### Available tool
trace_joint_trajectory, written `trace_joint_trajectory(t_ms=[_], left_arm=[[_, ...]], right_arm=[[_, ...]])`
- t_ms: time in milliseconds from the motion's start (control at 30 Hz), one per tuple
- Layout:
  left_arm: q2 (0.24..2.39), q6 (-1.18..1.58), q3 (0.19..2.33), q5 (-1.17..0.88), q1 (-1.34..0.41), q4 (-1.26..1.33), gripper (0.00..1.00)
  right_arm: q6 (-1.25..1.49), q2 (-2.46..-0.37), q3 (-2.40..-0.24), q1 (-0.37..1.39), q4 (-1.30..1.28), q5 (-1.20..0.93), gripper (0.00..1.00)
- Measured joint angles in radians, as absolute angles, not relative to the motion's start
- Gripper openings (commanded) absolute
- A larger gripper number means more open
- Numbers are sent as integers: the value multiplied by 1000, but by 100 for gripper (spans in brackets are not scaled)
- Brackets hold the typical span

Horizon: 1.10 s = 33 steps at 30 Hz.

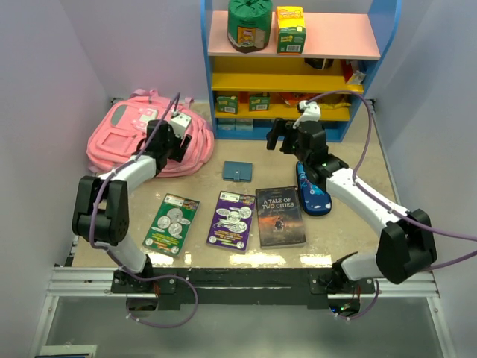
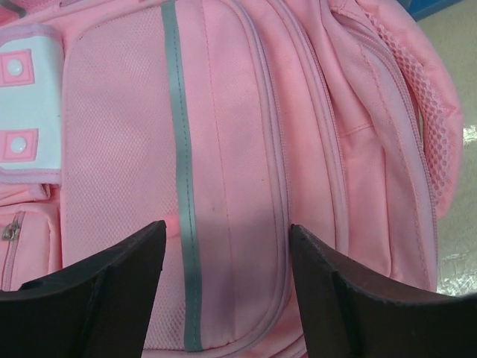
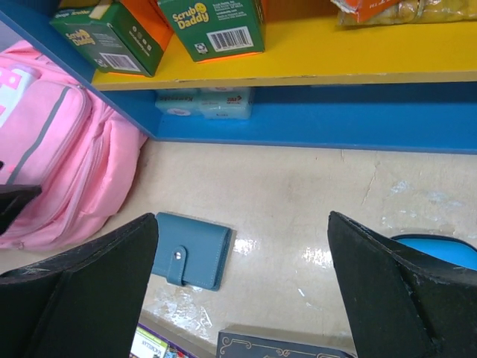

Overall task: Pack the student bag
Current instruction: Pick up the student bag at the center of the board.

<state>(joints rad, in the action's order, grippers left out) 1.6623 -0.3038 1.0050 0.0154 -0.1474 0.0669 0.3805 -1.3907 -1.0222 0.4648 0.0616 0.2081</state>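
Observation:
The pink student bag (image 1: 123, 134) lies on the table at the back left, its front with a grey stripe (image 2: 179, 149) facing up. My left gripper (image 1: 177, 139) hovers just over the bag's right side. In the left wrist view (image 2: 227, 298) it is open and empty, with the pink fabric (image 2: 231, 134) between its fingers. My right gripper (image 1: 282, 139) is open and empty above the table in front of the shelf. In its wrist view (image 3: 242, 298) a teal wallet (image 3: 192, 250) lies below it to the left, and the bag (image 3: 59, 164) shows at the left edge.
A teal wallet (image 1: 238, 171) lies mid-table. Near the front lie a green booklet (image 1: 172, 224), a purple booklet (image 1: 232, 220) and a dark book (image 1: 279, 216). A dark-blue pencil case (image 1: 313, 190) lies under my right arm. A blue and yellow shelf (image 1: 291, 82) with boxes stands at the back.

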Motion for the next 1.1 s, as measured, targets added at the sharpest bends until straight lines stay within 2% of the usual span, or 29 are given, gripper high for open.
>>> trace_joint_trajectory(t_ms=[333,367,400,433,567,600,667,700,767,1000,1100], left_arm=[[1734,-364,1011,59,-202,90,64],[1735,-366,1011,64,-203,92,61],[1736,-369,1011,69,-204,96,51],[1736,-371,1011,80,-204,101,47],[1741,-386,1011,111,-208,114,35],[1744,-387,1011,115,-210,115,27],[1755,-390,1011,134,-213,123,19],[1763,-399,1011,147,-215,130,10],[1777,-408,1012,173,-216,142,2],[1779,-416,1019,212,-216,134,0],[1732,-412,1059,182,-212,35,0]], right_arm=[[377,-1354,-1022,465,64,205,99],[377,-1353,-1022,465,64,205,99],[377,-1352,-1022,465,64,205,99],[377,-1352,-1022,465,64,204,99],[377,-1341,-1008,465,67,190,99],[377,-1336,-1003,465,66,189,98],[377,-1325,-997,465,66,186,98],[377,-1319,-994,465,67,185,98],[377,-1308,-994,465,67,182,98],[377,-1253,-992,465,68,158,98],[376,-1234,-992,465,67,145,97]])
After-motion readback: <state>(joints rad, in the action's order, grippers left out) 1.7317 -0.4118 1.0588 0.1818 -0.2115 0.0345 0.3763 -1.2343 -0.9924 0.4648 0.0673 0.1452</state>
